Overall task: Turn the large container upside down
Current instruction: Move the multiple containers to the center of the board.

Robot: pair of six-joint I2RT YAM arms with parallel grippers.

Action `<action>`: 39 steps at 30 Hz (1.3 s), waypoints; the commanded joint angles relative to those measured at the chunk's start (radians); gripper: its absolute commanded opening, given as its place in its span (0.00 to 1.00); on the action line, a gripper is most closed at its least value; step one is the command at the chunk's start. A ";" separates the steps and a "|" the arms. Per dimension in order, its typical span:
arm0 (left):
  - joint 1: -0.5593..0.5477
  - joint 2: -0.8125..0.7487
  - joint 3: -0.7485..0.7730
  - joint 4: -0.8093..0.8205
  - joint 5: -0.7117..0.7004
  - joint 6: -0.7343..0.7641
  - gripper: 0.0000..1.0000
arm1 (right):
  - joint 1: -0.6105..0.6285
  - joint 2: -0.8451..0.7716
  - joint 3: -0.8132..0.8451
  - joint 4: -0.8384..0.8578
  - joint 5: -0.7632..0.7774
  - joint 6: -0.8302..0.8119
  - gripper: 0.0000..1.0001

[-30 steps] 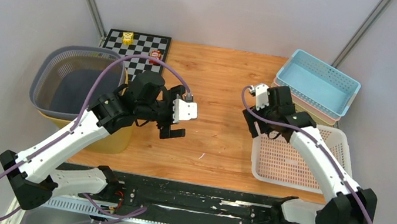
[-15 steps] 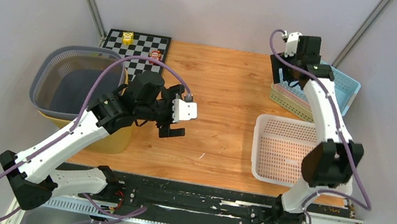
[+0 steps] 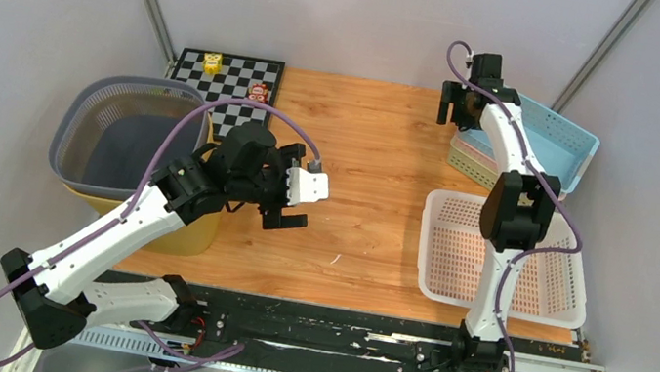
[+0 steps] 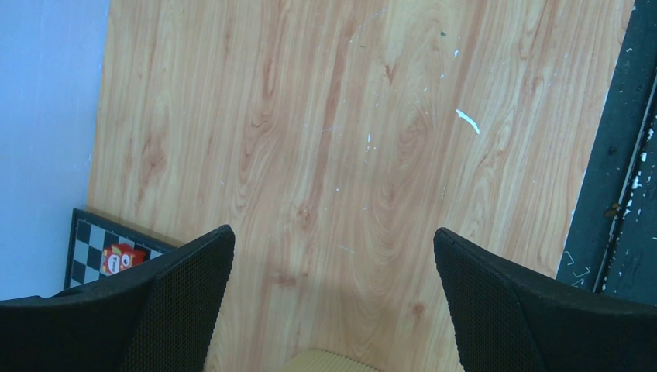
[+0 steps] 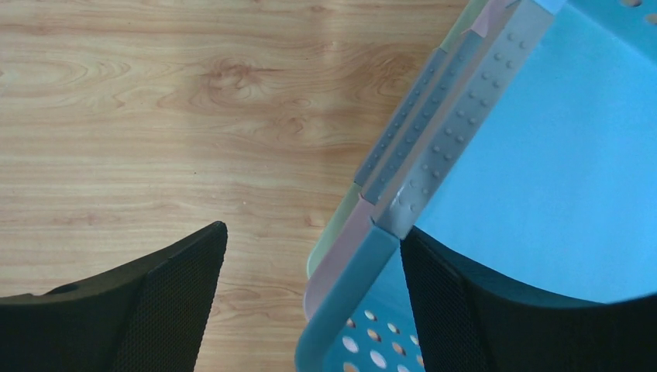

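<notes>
Blue basket (topmost of a stack): right jaws apart over its corner rim; lower, clamp the rim wall squarely before tipping. Left jaws apart, well clear.

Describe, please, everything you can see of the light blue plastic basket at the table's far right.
The light blue rectangular plastic basket has perforated walls and a plain floor. Upright and empty, it nests on a pink basket and a pale green basket. The open right tool hovers over its left corner.

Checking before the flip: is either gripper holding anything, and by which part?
Nothing held: left gripper and right gripper are open, the right above a corner of the blue basket.
</notes>
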 commanded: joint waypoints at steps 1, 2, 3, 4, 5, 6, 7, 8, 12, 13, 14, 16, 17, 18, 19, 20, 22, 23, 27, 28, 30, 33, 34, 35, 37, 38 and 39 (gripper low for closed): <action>-0.005 0.009 0.008 0.005 -0.013 0.006 1.00 | -0.014 0.058 0.071 -0.033 0.004 0.088 0.83; -0.006 0.018 0.014 0.001 -0.014 0.006 1.00 | -0.013 0.067 0.075 -0.035 -0.034 0.082 0.82; -0.006 0.025 0.019 -0.003 -0.016 0.005 1.00 | -0.011 0.073 0.076 -0.037 -0.074 0.076 0.81; -0.006 0.030 0.023 -0.006 -0.018 0.003 1.00 | -0.009 0.078 0.073 -0.037 -0.113 0.070 0.81; -0.006 0.034 0.027 -0.007 -0.020 0.004 1.00 | -0.003 0.078 0.067 -0.039 -0.150 0.061 0.81; -0.006 0.036 0.030 -0.006 -0.023 0.004 1.00 | 0.002 0.078 0.060 -0.038 -0.180 0.053 0.80; -0.006 0.038 0.029 -0.004 -0.029 0.003 1.00 | 0.011 0.077 0.052 -0.039 -0.209 0.045 0.80; -0.007 0.041 0.032 -0.003 -0.035 0.002 1.00 | 0.019 0.076 0.043 -0.038 -0.237 0.034 0.80; -0.005 0.051 0.043 0.003 -0.073 -0.006 1.00 | 0.072 0.075 0.019 -0.041 -0.307 0.016 0.79; -0.005 0.052 0.043 0.009 -0.085 -0.009 1.00 | 0.088 0.076 0.018 -0.040 -0.315 0.010 0.79; -0.005 0.054 0.041 0.016 -0.098 -0.013 1.00 | 0.106 0.080 0.019 -0.039 -0.320 0.002 0.79; -0.006 0.057 0.038 0.028 -0.125 -0.022 1.00 | 0.147 0.092 0.035 -0.041 -0.327 -0.023 0.79; -0.005 0.059 0.037 0.032 -0.135 -0.024 1.00 | 0.171 0.102 0.046 -0.042 -0.329 -0.035 0.79; -0.005 0.059 0.037 0.039 -0.145 -0.028 1.00 | 0.195 0.113 0.059 -0.045 -0.328 -0.048 0.79; -0.005 0.059 0.034 0.043 -0.156 -0.029 1.00 | 0.218 0.125 0.075 -0.049 -0.322 -0.058 0.79; -0.005 0.059 0.033 0.047 -0.166 -0.030 1.00 | 0.242 0.139 0.092 -0.054 -0.316 -0.060 0.79; -0.004 0.057 0.034 0.051 -0.183 -0.031 1.00 | 0.284 0.166 0.130 -0.057 -0.307 -0.058 0.80; -0.003 0.054 0.035 0.051 -0.190 -0.031 1.00 | 0.305 0.179 0.152 -0.057 -0.304 -0.051 0.80; 0.012 0.047 0.040 0.051 -0.199 -0.034 1.00 | 0.379 0.239 0.256 -0.059 -0.305 0.010 0.80; 0.018 0.046 0.039 0.051 -0.199 -0.034 1.00 | 0.397 0.255 0.282 -0.059 -0.316 0.024 0.80; 0.027 0.040 0.038 0.052 -0.197 -0.036 1.00 | 0.428 0.270 0.335 -0.057 -0.357 0.053 0.80; 0.040 0.031 0.036 0.052 -0.193 -0.039 1.00 | 0.463 0.277 0.388 -0.036 -0.464 0.104 0.81; 0.043 0.028 0.037 0.051 -0.193 -0.039 1.00 | 0.470 0.271 0.390 -0.019 -0.503 0.127 0.82; 0.046 0.026 0.036 0.051 -0.191 -0.039 1.00 | 0.476 0.262 0.383 0.008 -0.547 0.142 0.82; 0.052 0.021 0.037 0.050 -0.187 -0.040 1.00 | 0.490 0.242 0.377 0.031 -0.618 0.161 0.82; 0.055 0.019 0.037 0.049 -0.185 -0.040 1.00 | 0.495 0.231 0.377 0.033 -0.649 0.163 0.82; 0.056 0.018 0.037 0.050 -0.183 -0.040 1.00 | 0.498 0.219 0.376 0.032 -0.671 0.163 0.82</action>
